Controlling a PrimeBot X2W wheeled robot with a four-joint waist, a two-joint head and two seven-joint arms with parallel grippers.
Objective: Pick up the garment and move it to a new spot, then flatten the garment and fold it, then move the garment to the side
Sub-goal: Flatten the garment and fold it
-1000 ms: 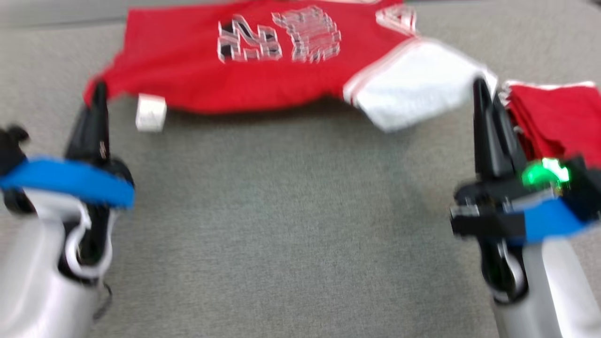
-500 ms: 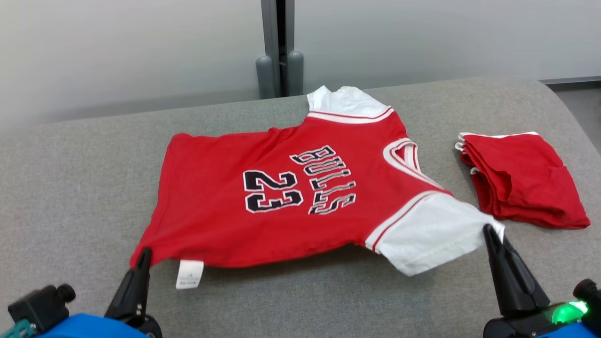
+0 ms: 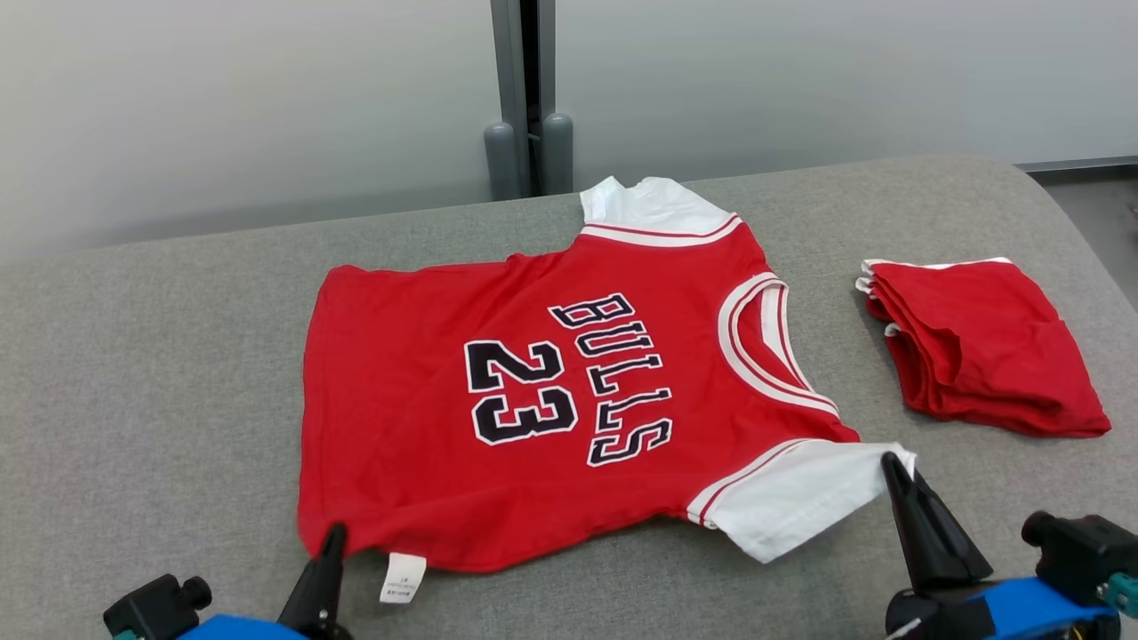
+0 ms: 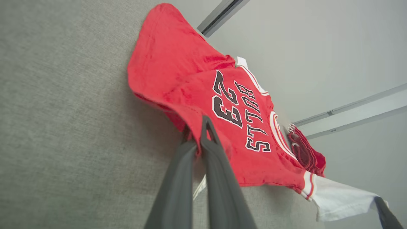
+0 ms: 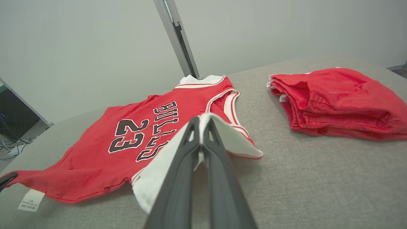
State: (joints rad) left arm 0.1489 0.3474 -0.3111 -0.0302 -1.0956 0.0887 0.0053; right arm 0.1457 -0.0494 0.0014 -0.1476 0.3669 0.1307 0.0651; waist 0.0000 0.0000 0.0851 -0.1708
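Observation:
The garment (image 3: 533,400) is a red jersey with white sleeves, printed BULLS 23, spread on the grey cushion (image 3: 133,373). My left gripper (image 3: 334,533) is shut on its near bottom hem corner, beside a white label (image 3: 402,576). In the left wrist view the left gripper (image 4: 198,122) pinches red cloth of the garment (image 4: 190,79). My right gripper (image 3: 887,462) is shut on the edge of the near white sleeve (image 3: 791,498). From the right wrist, the right gripper (image 5: 200,121) clamps that white sleeve (image 5: 159,168), with the garment (image 5: 105,152) slightly lifted along its near edge.
A folded stack of red clothes (image 3: 978,356) lies on the cushion at the right, close to my right gripper. A grey post (image 3: 524,98) and pale wall stand behind the cushion. The cushion's right end curves down toward the floor (image 3: 1093,213).
The head camera tilted up, so the whole garment and the wall came into view. Both grippers, still shut on the near edge, moved it a little toward me.

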